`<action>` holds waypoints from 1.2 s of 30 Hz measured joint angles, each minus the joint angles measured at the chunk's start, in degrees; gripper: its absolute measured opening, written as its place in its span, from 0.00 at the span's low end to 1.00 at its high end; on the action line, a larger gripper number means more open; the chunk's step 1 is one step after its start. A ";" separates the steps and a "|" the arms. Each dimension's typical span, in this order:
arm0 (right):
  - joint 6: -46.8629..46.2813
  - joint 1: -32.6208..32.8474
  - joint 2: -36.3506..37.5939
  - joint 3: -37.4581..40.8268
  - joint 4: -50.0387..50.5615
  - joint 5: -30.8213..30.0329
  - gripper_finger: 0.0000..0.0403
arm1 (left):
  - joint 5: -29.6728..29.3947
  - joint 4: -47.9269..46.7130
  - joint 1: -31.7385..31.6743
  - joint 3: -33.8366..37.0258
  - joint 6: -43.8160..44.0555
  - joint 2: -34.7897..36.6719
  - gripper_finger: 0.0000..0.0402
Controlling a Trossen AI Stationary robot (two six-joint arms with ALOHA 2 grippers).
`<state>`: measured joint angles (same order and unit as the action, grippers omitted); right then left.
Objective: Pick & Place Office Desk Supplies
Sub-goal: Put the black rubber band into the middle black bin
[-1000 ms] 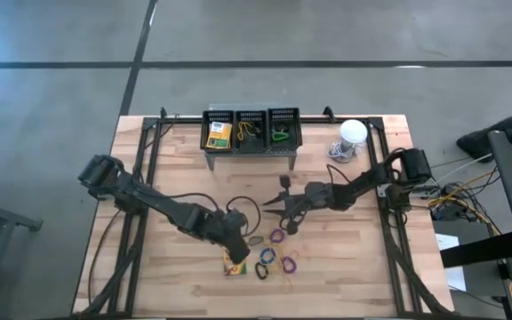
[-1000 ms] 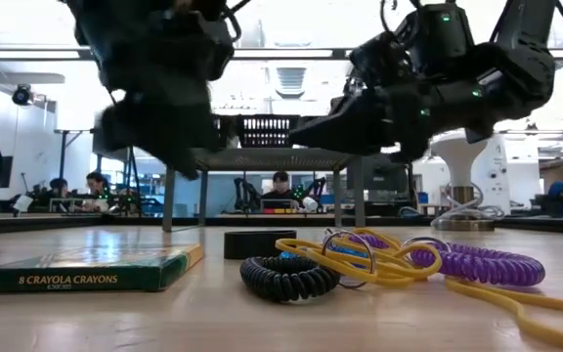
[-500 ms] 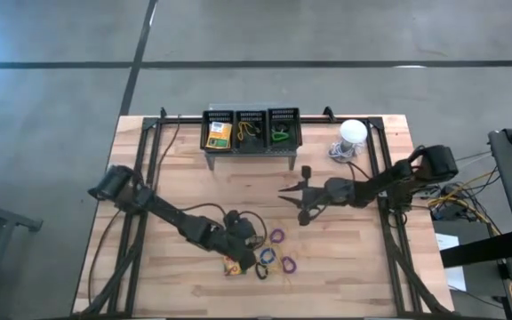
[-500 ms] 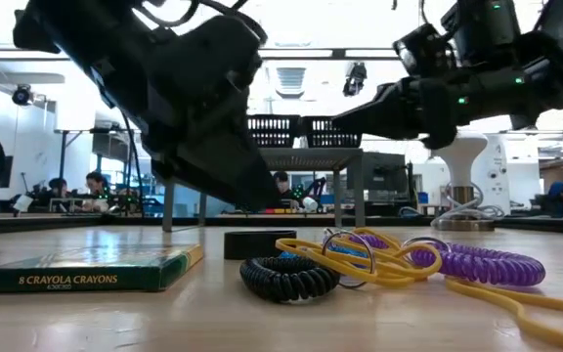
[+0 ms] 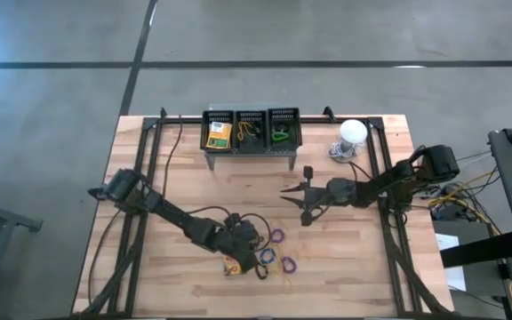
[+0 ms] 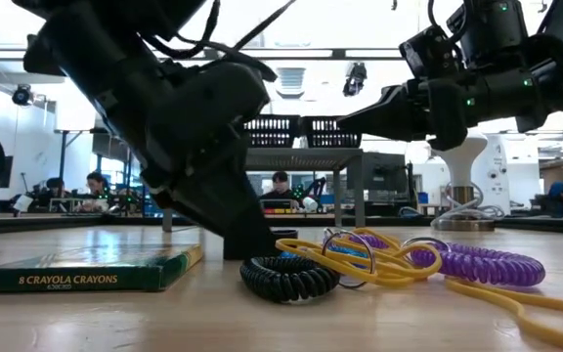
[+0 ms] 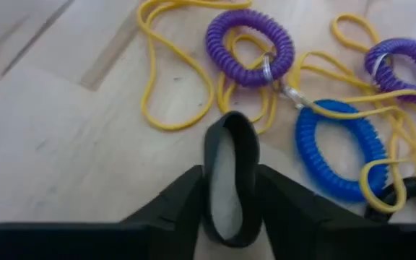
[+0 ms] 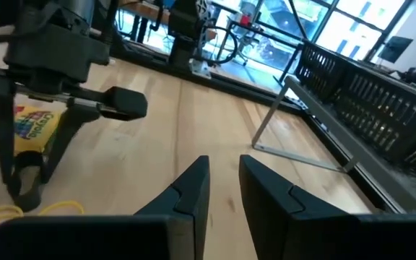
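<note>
A black elastic loop (image 7: 230,121) stands on edge on the wooden table, between the fingers of my left gripper (image 7: 231,189), which is down at the table (image 5: 254,251). Around it lie two purple coil loops (image 7: 250,40) (image 7: 403,65), a blue coil loop (image 7: 331,148), yellow rubber bands (image 7: 172,87) and a black coil loop (image 6: 286,277). A crayon box (image 6: 86,271) lies flat near the table's front edge. My right gripper (image 5: 284,189) hovers above mid-table, its fingers a narrow gap apart with nothing between them (image 8: 224,170). My left gripper pinches the black elastic loop between its two fingers, one on each long outer side (image 7: 209,170). The band is squeezed into a narrow oval. The fingers come slanting down from the table's left. The loop's lower edge rests on the table.
A grey perforated stand (image 5: 252,132) with three bins stands at the far edge; its bins hold a crayon box, yellow bands and a green loop. A white dome-shaped object (image 5: 353,133) is at the far right. Bare wood lies left of the pile.
My left gripper has sunk toward the table and tipped further down, coming to rest around the black loop among the pile. My right gripper has drawn back from the loops toward the table's right edge and now keeps still.
</note>
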<state>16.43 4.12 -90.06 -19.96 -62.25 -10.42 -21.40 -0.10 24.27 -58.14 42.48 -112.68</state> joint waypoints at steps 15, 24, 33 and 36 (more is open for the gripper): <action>-0.33 -0.02 -0.05 0.62 1.54 -0.02 0.16 | -1.83 -31.89 -12.16 -16.37 -3.99 18.10 0.02; -4.04 0.02 -0.07 1.11 5.67 -0.04 0.15 | 5.11 -32.08 -38.48 -22.24 -26.73 19.96 0.03; -8.85 1.44 -0.07 1.79 11.99 -0.10 0.14 | 8.25 -32.05 -47.98 -21.65 -28.43 19.84 0.19; -8.99 2.74 -0.07 1.87 12.02 -0.17 0.14 | 11.96 -32.30 -48.26 -20.36 -28.49 19.73 0.33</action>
<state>7.44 6.86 -90.13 -18.09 -50.24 -10.59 -9.44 -32.40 -23.99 -78.50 13.99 -92.95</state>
